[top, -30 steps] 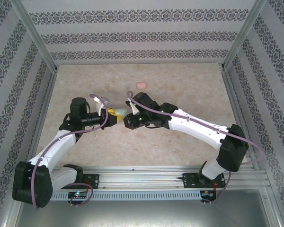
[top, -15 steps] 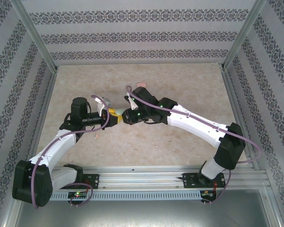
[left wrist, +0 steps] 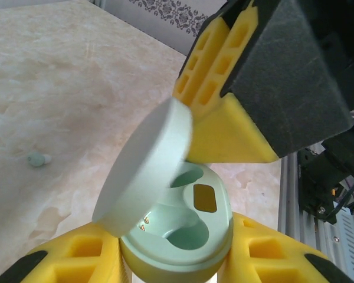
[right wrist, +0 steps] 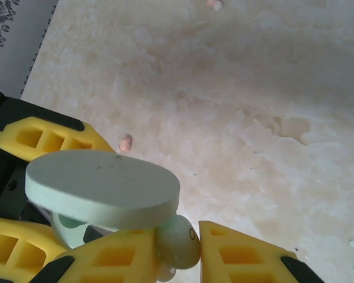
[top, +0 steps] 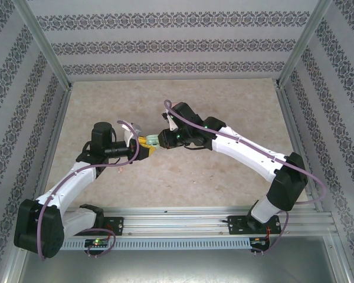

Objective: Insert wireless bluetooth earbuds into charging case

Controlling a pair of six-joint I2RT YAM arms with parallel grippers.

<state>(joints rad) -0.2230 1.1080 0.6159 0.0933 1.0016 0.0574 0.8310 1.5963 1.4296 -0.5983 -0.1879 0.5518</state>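
Pinching one mint bud (right wrist: 177,239) in my right gripper (right wrist: 186,253), I clamp one open mint case (left wrist: 183,233) in my left gripper (left wrist: 177,259); one loose mint bud (left wrist: 38,159) lies at its ten o'clock, two pink buds (right wrist: 125,143) (right wrist: 214,5) elsewhere on the table.

Your right gripper (right wrist: 178,234) pinches a mint green earbud (right wrist: 180,244) between its yellow fingers, just beside the raised lid (right wrist: 100,186) of the charging case (right wrist: 68,229). One pink earbud (right wrist: 125,143) lies on the marbled table (right wrist: 253,88) near the lid, and a second pink earbud (right wrist: 214,4) sits at the top edge.
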